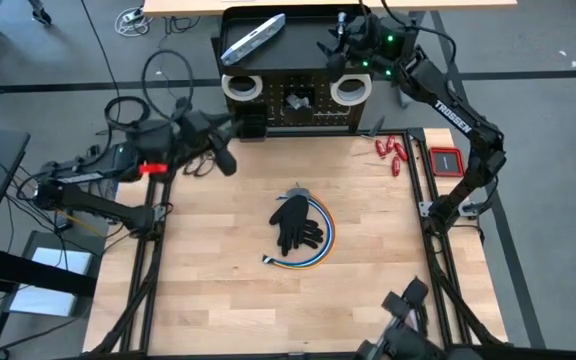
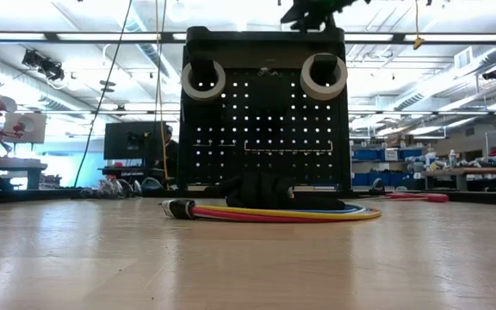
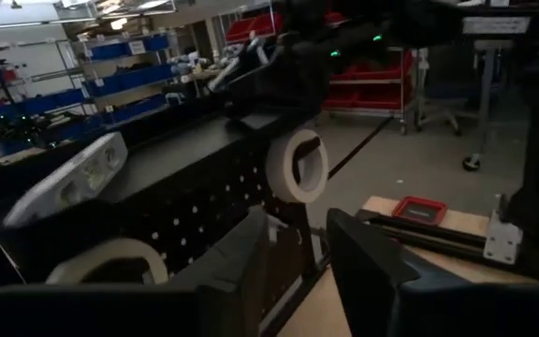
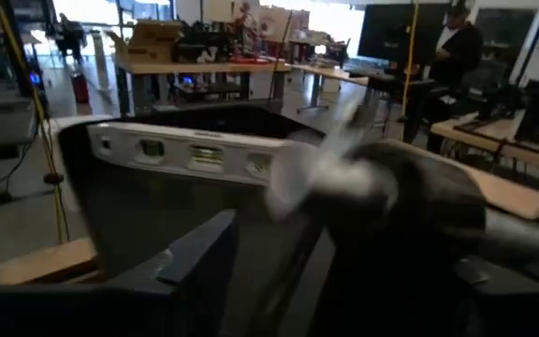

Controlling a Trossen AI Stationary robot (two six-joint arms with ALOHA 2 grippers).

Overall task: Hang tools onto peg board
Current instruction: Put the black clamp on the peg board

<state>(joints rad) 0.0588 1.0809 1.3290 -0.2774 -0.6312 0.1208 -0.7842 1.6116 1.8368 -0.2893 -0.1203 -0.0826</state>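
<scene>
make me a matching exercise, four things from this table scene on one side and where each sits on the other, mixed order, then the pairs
Things:
1. silver-grey level
2. black gloves
3. red-handled tools
4. white tape rolls

Places:
A. on the wooden table, on a coil of coloured cable
B. hung on the front of the peg board, one near each upper corner
C. lying in the peg board's top tray
D. at the table's far right corner, beside the board

Pairs: 1-C, 2-A, 3-D, 4-B
</scene>
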